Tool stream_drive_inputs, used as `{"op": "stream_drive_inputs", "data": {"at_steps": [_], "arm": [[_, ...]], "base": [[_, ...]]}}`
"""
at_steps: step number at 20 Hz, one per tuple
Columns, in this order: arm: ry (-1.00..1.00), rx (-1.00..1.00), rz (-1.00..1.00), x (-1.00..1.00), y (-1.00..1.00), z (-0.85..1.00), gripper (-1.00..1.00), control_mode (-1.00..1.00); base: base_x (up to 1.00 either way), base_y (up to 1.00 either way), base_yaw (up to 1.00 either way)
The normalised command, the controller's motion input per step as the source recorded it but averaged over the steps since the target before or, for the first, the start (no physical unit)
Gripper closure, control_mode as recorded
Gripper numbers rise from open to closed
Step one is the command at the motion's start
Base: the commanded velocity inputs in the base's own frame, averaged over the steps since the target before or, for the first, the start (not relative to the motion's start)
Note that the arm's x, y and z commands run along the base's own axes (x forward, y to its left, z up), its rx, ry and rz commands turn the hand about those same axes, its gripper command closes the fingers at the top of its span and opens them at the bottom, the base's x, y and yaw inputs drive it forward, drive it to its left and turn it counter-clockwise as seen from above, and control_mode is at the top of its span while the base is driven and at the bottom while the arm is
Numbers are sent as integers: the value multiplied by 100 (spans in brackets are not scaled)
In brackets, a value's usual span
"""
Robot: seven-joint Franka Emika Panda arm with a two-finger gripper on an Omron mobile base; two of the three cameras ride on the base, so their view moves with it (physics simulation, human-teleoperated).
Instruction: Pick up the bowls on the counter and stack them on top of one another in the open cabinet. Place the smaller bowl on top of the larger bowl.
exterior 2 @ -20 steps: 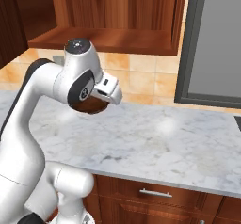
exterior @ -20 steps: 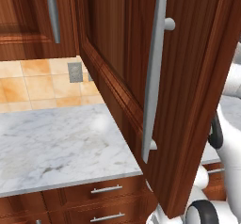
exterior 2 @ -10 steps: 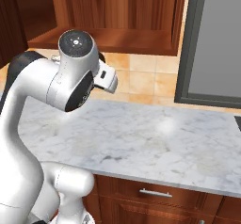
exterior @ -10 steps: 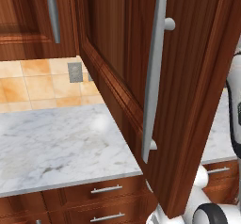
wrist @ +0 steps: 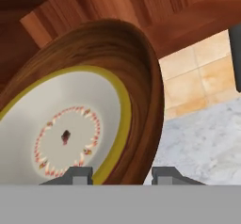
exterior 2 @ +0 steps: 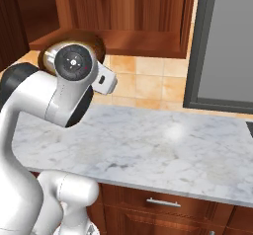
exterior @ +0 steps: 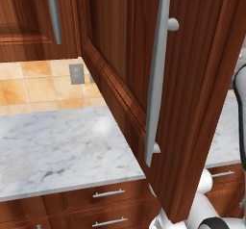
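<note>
Brown wooden bowl (wrist: 136,77), yellow-rimmed white interior, its rim between the pincer (wrist: 121,175) tips, over marble counter (wrist: 207,138).

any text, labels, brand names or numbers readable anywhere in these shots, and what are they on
None: no words, numbers or brand marks can be read.
The bowl between the jaws bears only a ring of small red and white marks around a dark spot, no letters.
The wall outlet plate is blank.

I see even, bright, soft lighting, a pale glare spot on the counter (exterior 2: 173,133), faint shadows under the cabinet (exterior: 192,103), and slightly blurry pictures throughout.
</note>
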Motion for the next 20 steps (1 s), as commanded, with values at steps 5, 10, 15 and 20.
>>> {"op": "stream_drive_inputs", "data": {"at_steps": [5, 10, 15, 20], "arm": [[-9, 8, -13, 25, 24, 39, 100, -100], [4, 8, -3, 15, 1, 38, 100, -100], [5, 8, -1, 0, -5, 4, 100, -100], [5, 12, -1, 0, -9, 2, 100, -100]], "base": [[0, 0, 0], [0, 0, 0], [0, 0, 0], [0, 0, 0]]}}
